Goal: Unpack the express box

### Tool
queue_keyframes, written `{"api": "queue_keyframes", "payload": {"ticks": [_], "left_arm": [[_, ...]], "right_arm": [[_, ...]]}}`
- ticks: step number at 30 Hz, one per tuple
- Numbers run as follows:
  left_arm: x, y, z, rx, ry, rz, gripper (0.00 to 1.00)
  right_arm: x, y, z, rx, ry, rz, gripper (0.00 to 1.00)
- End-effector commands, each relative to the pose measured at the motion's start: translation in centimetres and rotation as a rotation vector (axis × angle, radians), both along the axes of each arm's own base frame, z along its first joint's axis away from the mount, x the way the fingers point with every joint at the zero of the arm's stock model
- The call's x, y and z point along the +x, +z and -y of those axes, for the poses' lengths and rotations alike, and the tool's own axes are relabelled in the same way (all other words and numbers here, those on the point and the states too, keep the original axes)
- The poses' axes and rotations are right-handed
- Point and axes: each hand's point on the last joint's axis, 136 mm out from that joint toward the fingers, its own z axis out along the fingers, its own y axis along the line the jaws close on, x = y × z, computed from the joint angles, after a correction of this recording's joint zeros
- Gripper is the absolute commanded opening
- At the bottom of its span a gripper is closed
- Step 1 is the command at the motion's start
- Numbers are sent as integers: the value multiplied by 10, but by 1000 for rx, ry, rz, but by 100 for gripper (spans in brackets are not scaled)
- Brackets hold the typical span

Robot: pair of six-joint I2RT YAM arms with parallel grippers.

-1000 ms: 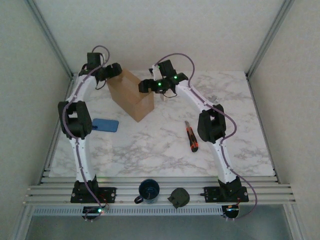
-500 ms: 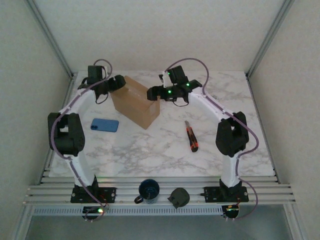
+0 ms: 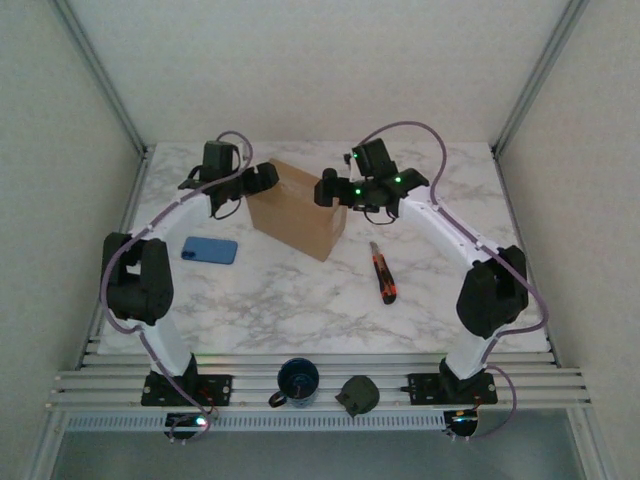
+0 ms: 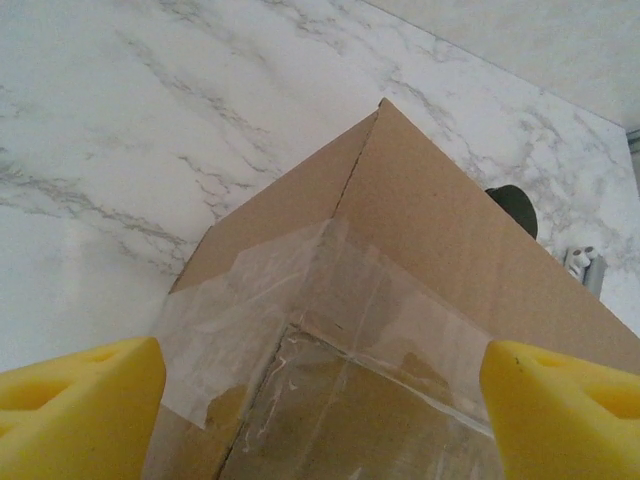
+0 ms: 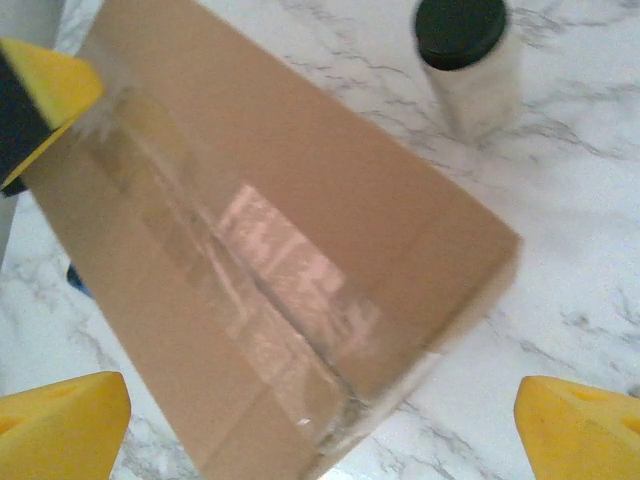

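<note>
Item: express box [image 3: 297, 208], sealed, on bench [image 3: 470, 290] between both end effectors. Left end effector [image 3: 266, 178] clamped across its end. Right end effector [image 3: 326, 190] spread apart, gripping nothing. Step: positioning. Next, likely: close right end effector.

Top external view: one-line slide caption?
Left gripper and right gripper flank opposite ends of the closed express box on the marble table; utility knife lies right, blue phone left.

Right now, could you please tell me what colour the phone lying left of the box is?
Blue; the phone shows best in the top external view.
</note>
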Motion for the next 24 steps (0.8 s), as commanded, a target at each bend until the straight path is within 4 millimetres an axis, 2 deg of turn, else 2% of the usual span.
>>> {"api": "queue_keyframes", "payload": {"ticks": [1, 5, 8, 10, 13, 18, 24], "left_arm": [[-5, 30, -19, 57, 99, 70, 82], [-15, 66, -56, 150, 276, 121, 84], [-33, 92, -75, 177, 363, 141, 86], [-46, 99, -80, 178, 384, 128, 87], [-66, 82, -82, 163, 394, 50, 85], [-91, 27, -69, 85, 365, -68, 76], [-102, -12, -66, 58, 377, -134, 70]], "right_arm": [[5, -3, 27, -21, -99, -27, 99], [28, 5, 29, -12, -36, 27, 98], [41, 10, 13, 60, 105, 58, 97], [47, 10, 1, 99, 188, 58, 96], [57, 6, -12, 109, 268, 53, 96], [75, -12, -23, 105, 302, 8, 95], [69, -22, -37, 190, 335, -49, 92]]}}
